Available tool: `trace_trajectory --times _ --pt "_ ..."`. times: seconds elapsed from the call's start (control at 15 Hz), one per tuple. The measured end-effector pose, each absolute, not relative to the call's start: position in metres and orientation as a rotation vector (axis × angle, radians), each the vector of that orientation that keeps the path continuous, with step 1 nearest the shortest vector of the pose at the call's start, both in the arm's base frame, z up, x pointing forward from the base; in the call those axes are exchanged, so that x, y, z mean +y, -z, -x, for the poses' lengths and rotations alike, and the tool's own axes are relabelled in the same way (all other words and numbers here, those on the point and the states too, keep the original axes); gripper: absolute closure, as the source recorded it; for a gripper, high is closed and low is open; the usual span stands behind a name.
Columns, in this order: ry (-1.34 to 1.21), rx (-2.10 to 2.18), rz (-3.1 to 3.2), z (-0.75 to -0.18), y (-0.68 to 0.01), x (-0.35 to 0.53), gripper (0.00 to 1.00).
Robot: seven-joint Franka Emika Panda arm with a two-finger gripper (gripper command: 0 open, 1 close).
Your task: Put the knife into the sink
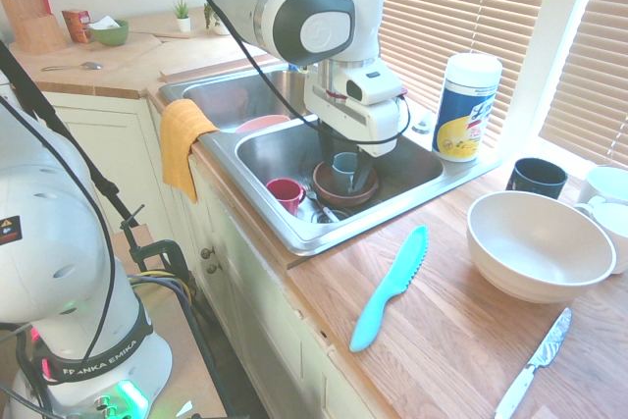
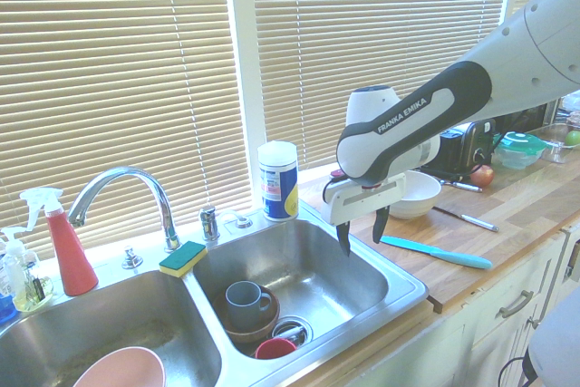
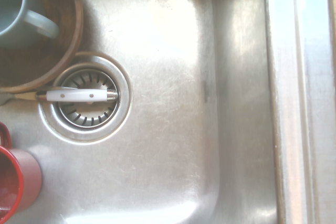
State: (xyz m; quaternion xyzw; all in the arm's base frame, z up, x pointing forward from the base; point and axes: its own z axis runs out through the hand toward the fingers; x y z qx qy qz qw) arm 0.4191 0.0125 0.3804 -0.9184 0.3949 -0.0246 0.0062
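The turquoise plastic serrated knife (image 1: 392, 288) lies on the light wooden counter (image 1: 446, 350), its blade tip pointing toward the stainless-steel double sink's (image 1: 312, 238) window side, its long axis slanting; the white-and-black two-finger gripper (image 2: 362, 227) hangs with fingers apart.

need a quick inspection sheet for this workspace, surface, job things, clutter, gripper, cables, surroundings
surface: light wood countertop, no spill seen
job's things: turquoise plastic serrated knife flat on the counter, not in the sink; rectangular steel double-basin sink holds dishes
clutter: round brown bowl with blue-grey mug inside, red cup and white-handled utensil in the same basin; silver metal knife and large off-white round bowl on the counter
gripper: two-finger gripper open, empty, above the basin
cables: black cable looped along the arm
surroundings: closed beige slatted blinds behind the sink
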Motion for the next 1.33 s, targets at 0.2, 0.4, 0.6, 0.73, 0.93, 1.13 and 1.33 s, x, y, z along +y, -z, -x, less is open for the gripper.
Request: trace_trajectory --times 0.2,0.4,0.6,0.73,0.93,1.13,1.33 --pt "0.073 1.241 2.872 -0.421 -0.376 0.013 0.00" --pt "0.071 1.238 2.875 -0.422 -0.373 0.014 0.00" --pt "0.072 1.233 2.877 -0.422 -0.372 0.016 0.00" --pt "0.083 1.184 2.896 -0.421 -0.379 0.014 0.00" --pt "0.076 1.025 2.962 -0.405 -0.396 -0.013 0.00" --pt "0.064 0.984 2.979 -0.379 -0.400 -0.056 0.00" --pt "0.034 0.861 3.047 -0.358 -0.392 -0.098 0.00"
